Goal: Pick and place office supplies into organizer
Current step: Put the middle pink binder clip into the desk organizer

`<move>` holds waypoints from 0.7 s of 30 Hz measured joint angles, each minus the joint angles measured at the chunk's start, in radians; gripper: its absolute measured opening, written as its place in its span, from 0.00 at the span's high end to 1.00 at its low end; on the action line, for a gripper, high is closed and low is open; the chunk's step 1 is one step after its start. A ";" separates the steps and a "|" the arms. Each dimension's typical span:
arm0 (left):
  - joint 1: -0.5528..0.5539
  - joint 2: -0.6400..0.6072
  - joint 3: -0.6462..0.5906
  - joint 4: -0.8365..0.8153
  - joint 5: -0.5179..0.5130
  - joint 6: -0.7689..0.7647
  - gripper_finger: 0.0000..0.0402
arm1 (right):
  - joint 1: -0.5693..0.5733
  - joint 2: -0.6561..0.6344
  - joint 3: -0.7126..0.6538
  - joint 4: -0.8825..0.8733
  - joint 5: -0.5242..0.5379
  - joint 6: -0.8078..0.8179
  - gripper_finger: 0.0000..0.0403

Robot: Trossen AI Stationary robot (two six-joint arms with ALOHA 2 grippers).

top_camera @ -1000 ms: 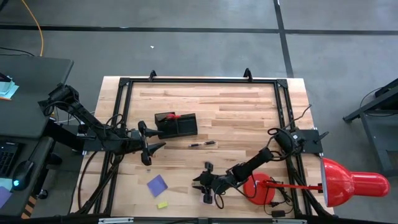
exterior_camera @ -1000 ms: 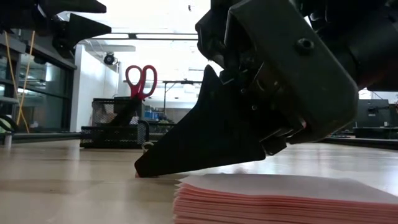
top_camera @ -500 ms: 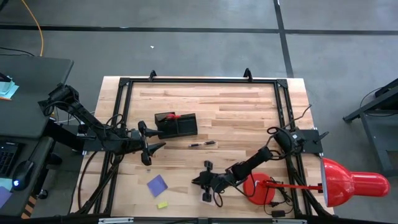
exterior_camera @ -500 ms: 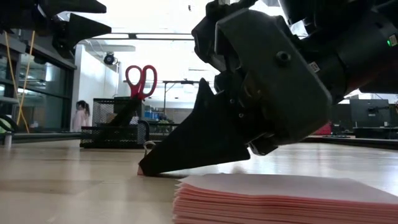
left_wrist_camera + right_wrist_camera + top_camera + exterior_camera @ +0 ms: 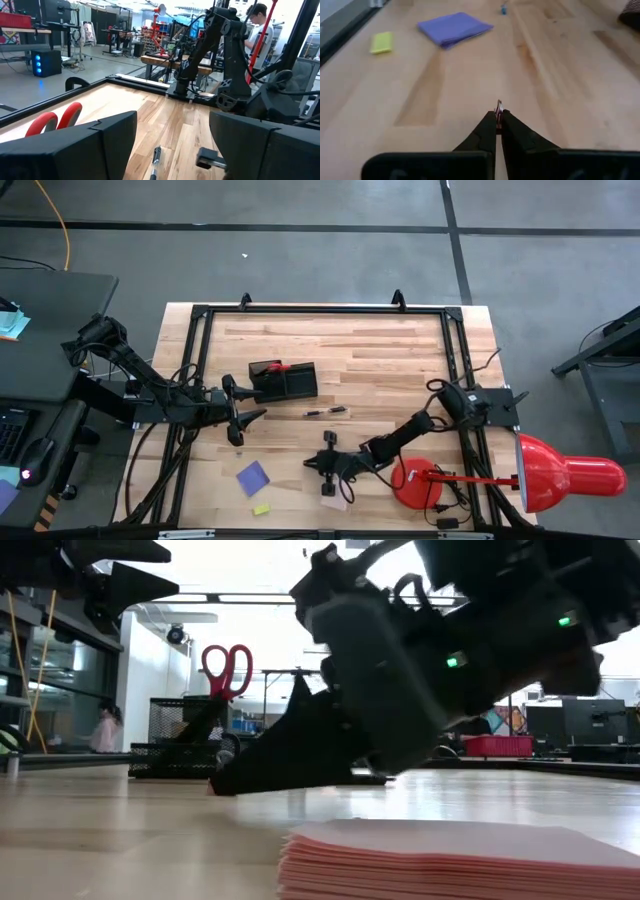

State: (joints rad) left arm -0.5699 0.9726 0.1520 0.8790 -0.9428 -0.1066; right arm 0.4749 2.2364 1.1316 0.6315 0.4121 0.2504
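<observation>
Right gripper is hovering low over the table, well away from the organizer on its lamp side. Its fingers are pressing together, with a tiny reddish sliver showing at the tips in the wrist view; what that sliver is cannot be told. The pink note pad is lying flat just beside this gripper, farther from the organizer, not in its grasp.

Left gripper is waiting just beside the organizer, fingers apart and holding nothing.

Scissors are standing in the organizer. A pen is lying near the organizer; the blue note pad and yellow eraser are lying well apart from it.

Judgement: the pink pad is not in hand. For a sound pick, the fingers should be spreading before descending, straddling the whole stack at one edge rather than nipping the top sheet, then lifting level.
</observation>
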 joint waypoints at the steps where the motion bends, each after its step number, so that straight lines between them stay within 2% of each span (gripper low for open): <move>1: 0.000 0.000 0.000 0.000 0.000 0.000 0.41 | -0.007 0.000 0.000 0.006 -0.001 -0.011 0.99; 8: 0.000 0.000 0.000 0.003 0.000 0.005 0.41 | -0.080 -0.001 0.033 0.023 -0.081 -0.096 0.99; 11: 0.000 0.000 0.000 0.030 0.007 0.026 0.41 | -0.116 -0.002 0.100 -0.081 -0.094 -0.146 1.00; 18: -0.029 -0.008 0.000 0.047 0.009 0.083 0.41 | -0.204 -0.002 0.303 -0.447 -0.100 -0.254 1.00; 21: -0.082 -0.026 0.000 0.068 0.013 0.137 0.41 | -0.244 -0.002 0.337 -0.481 -0.179 -0.307 1.00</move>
State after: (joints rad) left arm -0.6522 0.9464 0.1524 0.9475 -0.9301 0.0299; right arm 0.2309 2.2345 1.4691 0.1507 0.2330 -0.0564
